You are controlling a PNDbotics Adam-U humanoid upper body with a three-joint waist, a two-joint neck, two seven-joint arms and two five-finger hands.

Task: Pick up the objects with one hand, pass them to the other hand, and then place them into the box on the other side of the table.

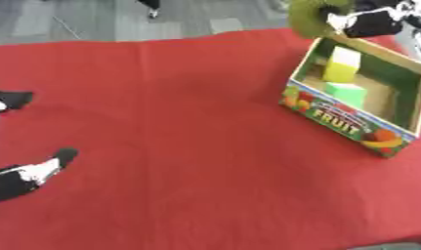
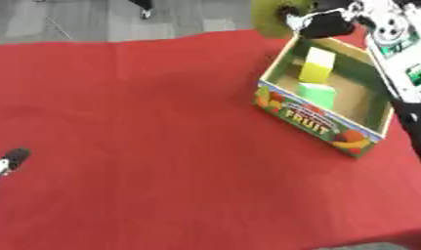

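An olive-green round object (image 1: 309, 17) hangs over the far left corner of the fruit box (image 1: 343, 122). My right hand (image 1: 369, 23) comes in from the top right, its fingers curled against that object. Inside the box lie a yellow-green block (image 1: 342, 66) and a light green block (image 1: 347, 93). My left hand (image 1: 30, 173) shows at the lower left edge over the red cloth, fingers spread and holding nothing. Only one of its fingertips (image 2: 14, 157) appears in the right eye view.
A red cloth (image 1: 179, 136) covers the table, with grey floor beyond its far edge. The box stands at the right side, turned at an angle. My right forearm's white casing (image 2: 400, 53) runs along the box's right side.
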